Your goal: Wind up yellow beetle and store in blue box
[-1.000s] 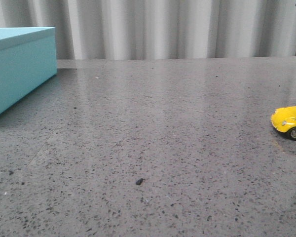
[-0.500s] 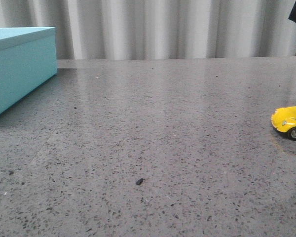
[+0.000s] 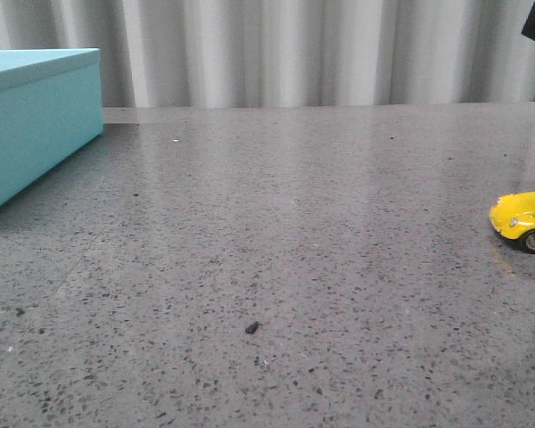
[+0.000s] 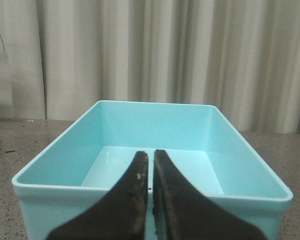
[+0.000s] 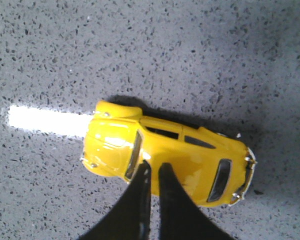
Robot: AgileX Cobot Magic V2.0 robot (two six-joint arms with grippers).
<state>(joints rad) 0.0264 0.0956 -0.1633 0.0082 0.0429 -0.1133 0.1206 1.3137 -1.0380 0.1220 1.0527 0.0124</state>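
Soft, even light fills all three views, and the polished speckled table (image 3: 276, 223) carries pale vertical reflections of the bright folded curtain (image 3: 294, 49) behind it, while the blue box (image 3: 36, 116) casts only a faint shadow at its base. In the right wrist view a hard white bar of glare lies on the table just beside the yellow beetle (image 5: 165, 157), whose glossy roof shows small highlights and which throws a dark, narrow shadow along one side. The pictures are slightly soft and grainy, and the dark tips of the left end effector (image 4: 151, 172) and right end effector (image 5: 154, 177) are blurred, being too close for the wrist cameras to focus.
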